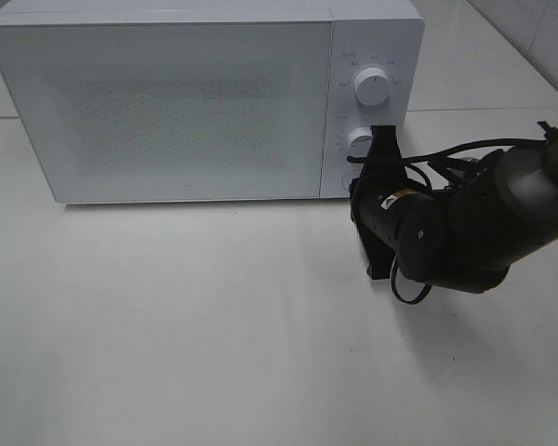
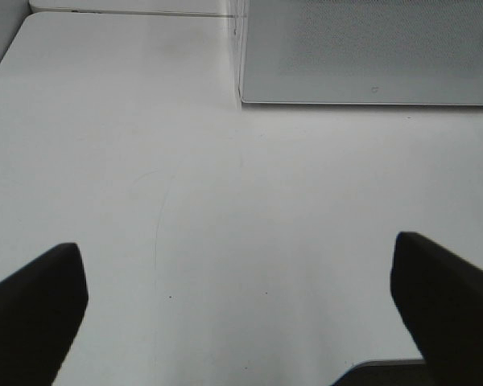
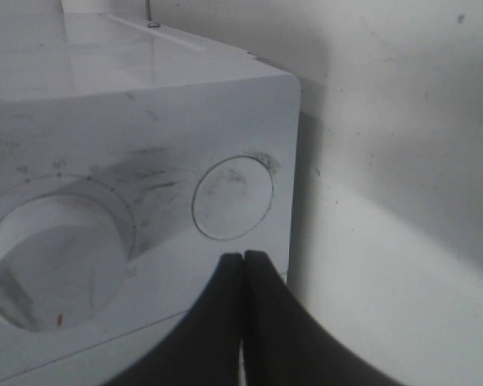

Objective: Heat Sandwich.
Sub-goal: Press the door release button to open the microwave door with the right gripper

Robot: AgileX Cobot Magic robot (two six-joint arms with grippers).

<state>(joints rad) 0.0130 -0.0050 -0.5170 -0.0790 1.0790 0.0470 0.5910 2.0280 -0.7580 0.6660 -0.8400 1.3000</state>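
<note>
**A:** What was the biggest thing there?

**B:** The white table [image 1: 167,362]. On it, toward 11 o'clock in the high view, stood the white microwave [image 1: 205,102], with its frosted door [image 1: 121,139] shut.

**A:** And the sandwich?

**B:** I could not tell where it was. Nothing showed through the door.

**A:** The arms?

**B:** The dark right arm [image 1: 484,218] reached in from 3 o'clock to the panel [image 1: 391,56] on the microwave's 3 o'clock side.

**A:** What was on the panel?

**B:** Two white dials, the upper dial [image 1: 370,86] at 12 o'clock from the lower dial [image 1: 359,139]. The right wrist view also showed a round button [image 3: 232,198] just beside the lower dial.

**A:** And the grippers?

**B:** The right gripper [image 3: 243,261] had its fingers pressed together and held nothing. Its tips sat just beside the button, but I could not tell whether they touched the panel. The left gripper [image 2: 237,245] was spread wide over bare table, holding nothing, with the microwave's front corner ahead of it.
</note>
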